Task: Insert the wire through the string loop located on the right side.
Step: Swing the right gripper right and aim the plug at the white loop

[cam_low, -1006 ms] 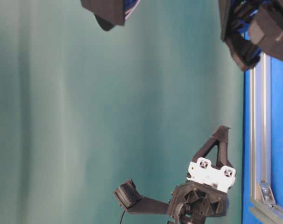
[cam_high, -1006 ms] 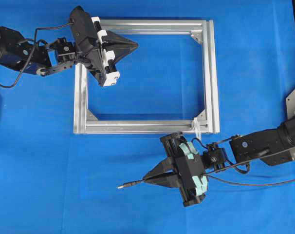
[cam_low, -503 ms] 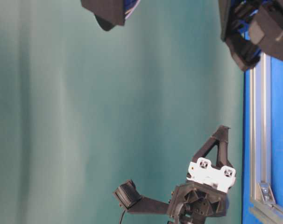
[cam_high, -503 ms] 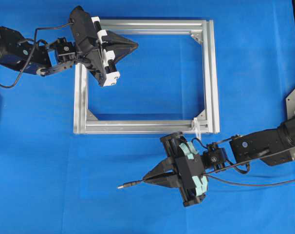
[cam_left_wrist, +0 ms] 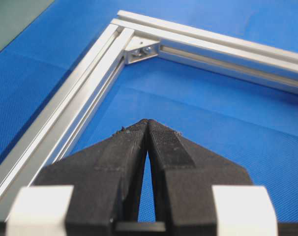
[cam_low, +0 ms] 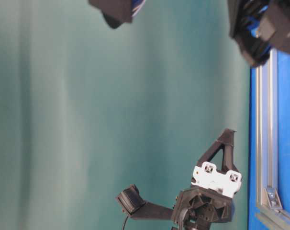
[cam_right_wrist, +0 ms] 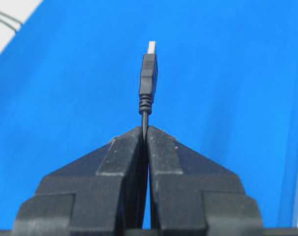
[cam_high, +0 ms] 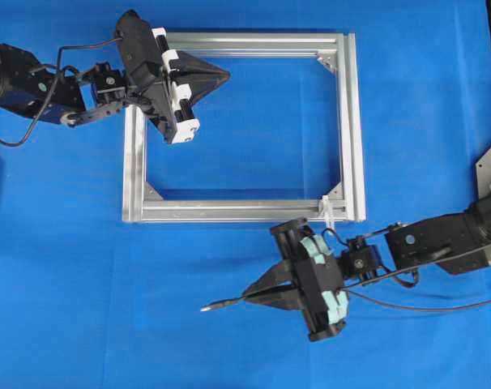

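Right tool (cam_high: pixel 247 297) is clamped on the wire (cam_high: pixel 223 305), fingers pressed together with the thin black cable pinched between them. Plug end sticks out past the fingertips toward 9 o'clock in the overhead view; silvery tip at the far end. In the right wrist view the plug (cam_right_wrist: pixel 148 81) stands straight ahead of the fingertips (cam_right_wrist: pixel 159 142), over bare blue counter (cam_high: pixel 83 324). The rest of the wire trails back past the right arm toward 3 o'clock.

String loop (cam_high: pixel 328 212): small white loop on the aluminium frame (cam_high: pixel 355 121), on the bottom rail near its 5 o'clock corner. It sits at about 1 o'clock from the right tool, near the tool body but apart from it. The plug tip is well apart from the loop and points away from it.

Left tool (cam_high: pixel 223 75) is fully closed on nothing; the left wrist view shows the fingertips (cam_left_wrist: pixel 161 142) meeting with no object between. It hangs over the frame's 11 o'clock corner region, tip inside the frame opening, pointing toward 3 o'clock.

Table-level view shows the left tool (cam_low: pixel 226 136) in profile beside the frame rail and parts of the right arm at the top edge; no extra detail on the wire there.
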### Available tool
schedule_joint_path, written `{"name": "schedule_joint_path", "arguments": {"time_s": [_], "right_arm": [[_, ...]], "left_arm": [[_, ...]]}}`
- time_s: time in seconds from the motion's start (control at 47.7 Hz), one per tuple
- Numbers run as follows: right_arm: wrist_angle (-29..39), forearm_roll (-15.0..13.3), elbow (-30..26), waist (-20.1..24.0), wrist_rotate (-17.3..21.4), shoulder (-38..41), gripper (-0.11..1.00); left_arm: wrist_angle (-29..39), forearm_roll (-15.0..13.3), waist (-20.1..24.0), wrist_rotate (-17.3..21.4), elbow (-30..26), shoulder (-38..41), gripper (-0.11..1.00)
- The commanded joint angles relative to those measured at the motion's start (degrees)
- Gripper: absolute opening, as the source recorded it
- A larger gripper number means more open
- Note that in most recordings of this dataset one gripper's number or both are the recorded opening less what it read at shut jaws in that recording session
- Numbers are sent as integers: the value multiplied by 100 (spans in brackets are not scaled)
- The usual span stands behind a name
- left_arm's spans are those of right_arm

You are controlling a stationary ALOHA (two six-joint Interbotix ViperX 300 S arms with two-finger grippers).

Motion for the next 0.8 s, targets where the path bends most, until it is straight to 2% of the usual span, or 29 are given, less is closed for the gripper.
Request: {"name": "schedule_joint_path", "arguments": {"time_s": [0.0, 0.272, 0.566, 0.775], "right_arm": [[-18, 53, 88, 35, 9, -299, -4], [-53, 422, 1063, 105, 9, -940, -4], [-26, 712, 2461, 185, 9, -2101, -4], [193, 747, 3252, 185, 9, -3111, -4]], "left_arm": [[-26, 18, 9, 9, -62, -220, 2], [-26, 18, 9, 0, -70, -229, 2], [-26, 18, 9, -18, -88, -229, 2], [-26, 18, 9, -18, -79, -229, 2]]}}
